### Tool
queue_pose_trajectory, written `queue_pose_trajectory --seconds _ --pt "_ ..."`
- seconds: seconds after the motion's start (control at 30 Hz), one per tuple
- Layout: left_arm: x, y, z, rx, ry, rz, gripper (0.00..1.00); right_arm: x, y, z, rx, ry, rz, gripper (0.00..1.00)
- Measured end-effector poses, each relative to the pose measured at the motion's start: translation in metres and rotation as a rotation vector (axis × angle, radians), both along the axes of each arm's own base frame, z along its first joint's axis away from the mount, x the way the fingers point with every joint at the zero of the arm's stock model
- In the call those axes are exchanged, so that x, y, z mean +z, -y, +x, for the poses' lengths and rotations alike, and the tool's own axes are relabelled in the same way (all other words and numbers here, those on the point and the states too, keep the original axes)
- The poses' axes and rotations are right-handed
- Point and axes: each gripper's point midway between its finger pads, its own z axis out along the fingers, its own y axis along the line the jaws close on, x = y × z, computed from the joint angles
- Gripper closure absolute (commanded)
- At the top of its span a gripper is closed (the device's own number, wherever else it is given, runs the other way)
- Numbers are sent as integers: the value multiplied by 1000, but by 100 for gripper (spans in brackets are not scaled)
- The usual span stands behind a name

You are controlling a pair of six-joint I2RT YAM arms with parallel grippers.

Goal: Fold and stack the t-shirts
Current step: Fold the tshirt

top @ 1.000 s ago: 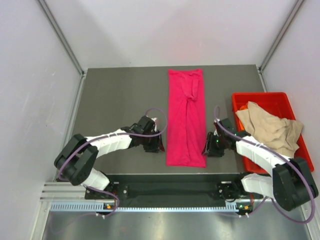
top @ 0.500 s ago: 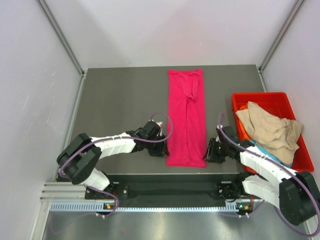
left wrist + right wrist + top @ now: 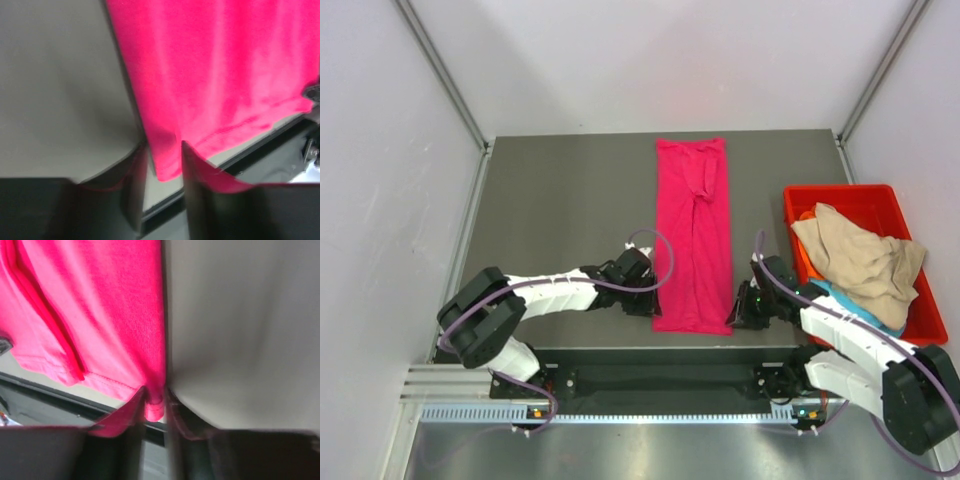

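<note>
Pink t-shirt (image 3: 692, 235) corners sit between both sets of jaws. The right jaws are closing on the near right hem corner. The left jaws straddle the near left corner with cloth filling the gap, but it is unclear whether they grip. The shirt lies flat as a long strip down the middle of the grey counter (image 3: 560, 200). A clean fold likely needs both corners held firmly, lifted together and carried level toward the far end. A red bin (image 3: 840, 195) of shirts sits to the right.
</note>
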Motion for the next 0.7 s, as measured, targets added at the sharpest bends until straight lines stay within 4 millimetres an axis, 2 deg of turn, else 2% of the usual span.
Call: queue_pose_trajectory --seconds 0.07,0.1,0.13,0.4,0.43,0.53,0.57,0.7 --pt "-4 -1 0 8 -8 13 88 -1 1 -2 1 -4 -4 100" --pt "-5 -2 0 15 -9 25 98 -1 1 -2 1 -5 -8 100" --pt "-7 -4 1 19 -9 39 100 -2 3 -3 -2 -8 -15 100" --pt "-7 -16 6 65 3 125 100 -3 16 -3 -31 17 -76 100" --pt "-7 -17 7 69 3 130 91 -3 17 -3 -32 17 -80 100" --pt "-7 -19 7 88 -2 136 78 -3 18 -2 -35 19 -86 100" --pt "-7 -19 7 91 0 138 71 -3 19 -3 -36 19 -89 100" --pt "-4 -22 7 96 2 142 61 -2 20 -3 -39 27 -90 100"
